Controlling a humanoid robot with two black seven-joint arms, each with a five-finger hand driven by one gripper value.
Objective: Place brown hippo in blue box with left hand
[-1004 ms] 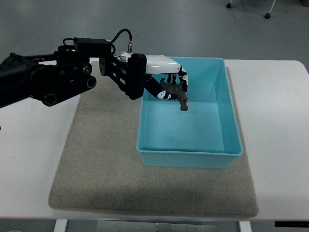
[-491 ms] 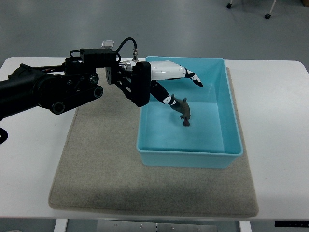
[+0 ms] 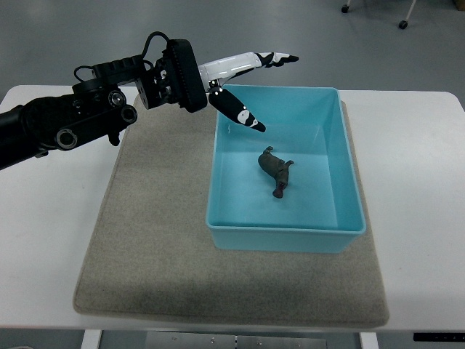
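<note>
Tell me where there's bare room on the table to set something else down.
The mat is bare left of and in front of the blue box. White table right of the box is free too. The far left corner is crowded by the left robot hand; inside the box lies the brown hippo.

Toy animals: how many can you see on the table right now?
1. A small brown plastic hippo lies on the floor of the open blue plastic box, near its middle. Nothing else in view could hide another.

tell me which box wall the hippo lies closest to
None closely: the hippo lies near the middle of the box floor, a little toward the right wall, clear of all four. The open left hand hovers over the far-left corner.
</note>
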